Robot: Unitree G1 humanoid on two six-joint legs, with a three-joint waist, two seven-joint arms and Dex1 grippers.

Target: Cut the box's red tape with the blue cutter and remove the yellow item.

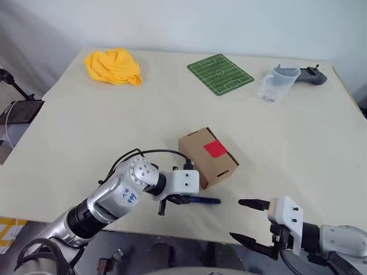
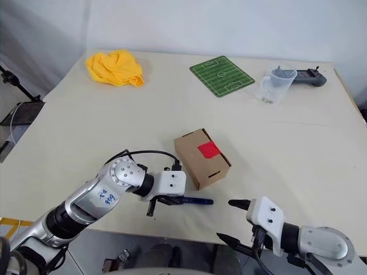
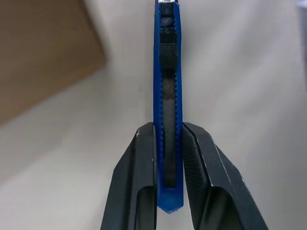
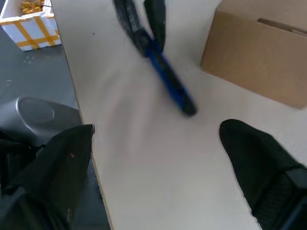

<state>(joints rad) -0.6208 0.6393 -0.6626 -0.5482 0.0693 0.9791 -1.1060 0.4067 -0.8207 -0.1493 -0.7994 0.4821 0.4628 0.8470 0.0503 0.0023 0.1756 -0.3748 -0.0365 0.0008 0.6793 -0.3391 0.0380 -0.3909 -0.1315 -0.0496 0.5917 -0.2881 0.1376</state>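
Note:
The brown box lies near the table's front, with the red tape on its top face. Just in front of it, my left gripper is shut on the blue cutter, which points right, low over the table. In the left wrist view the fingers clamp the cutter near its rear end. My right gripper stands open at the table's front edge, right of the cutter's tip, with nothing between its fingers. The yellow item is at the back left.
A yellow cloth heap lies at the far left of the table. A green football-field mat, a clear measuring cup and a black controller sit at the back right. The front edge runs just under both grippers.

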